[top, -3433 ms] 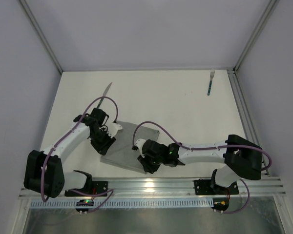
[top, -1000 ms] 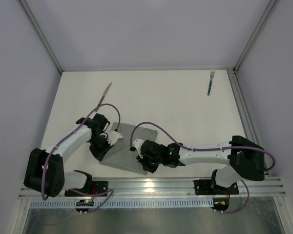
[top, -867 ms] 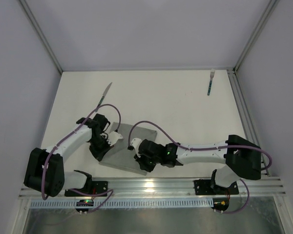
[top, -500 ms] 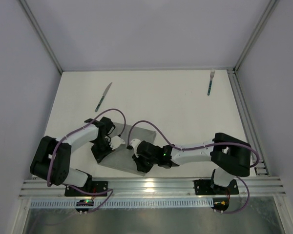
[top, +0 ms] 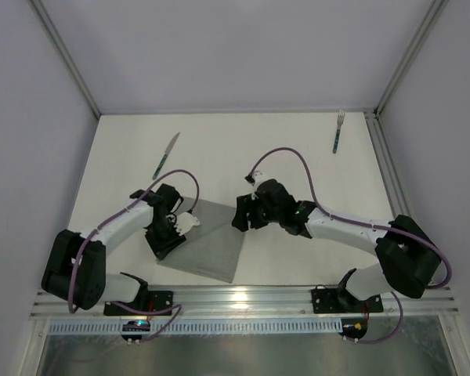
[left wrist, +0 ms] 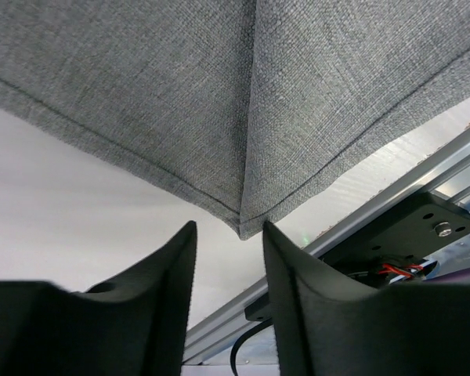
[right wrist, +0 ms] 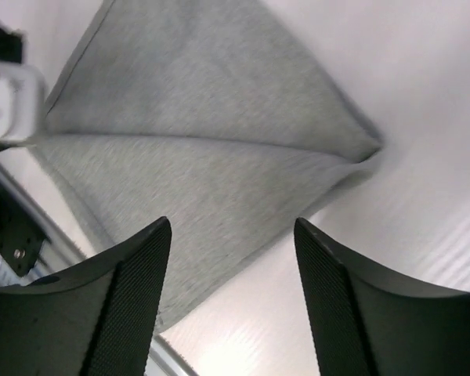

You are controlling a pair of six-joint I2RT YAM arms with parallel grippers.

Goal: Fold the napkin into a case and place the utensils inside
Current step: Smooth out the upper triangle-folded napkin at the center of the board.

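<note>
The grey napkin (top: 207, 247) lies folded flat near the table's front edge, with a crease down its middle (left wrist: 298, 94) (right wrist: 204, 188). My left gripper (top: 166, 244) is at its left corner. In the left wrist view the left gripper (left wrist: 229, 229) is open, with the cloth's corner just beyond the fingertips and not pinched. My right gripper (top: 240, 217) hovers above the napkin's far right corner. There the right gripper (right wrist: 231, 223) stands wide open with nothing in it. The knife (top: 166, 154) lies at the far left. The fork (top: 338, 131) lies at the far right.
An aluminium rail (top: 243, 298) (left wrist: 423, 168) runs along the near edge, just in front of the napkin's front corner. Metal frame posts and grey walls close in the table's sides and back. The left arm's black base mount (left wrist: 423, 227) shows past the rail.
Both grippers have opened and let go of the napkin. The right arm has lifted from the front corner and swung to the far right side of the cloth. The left gripper stays at the left corner.
</note>
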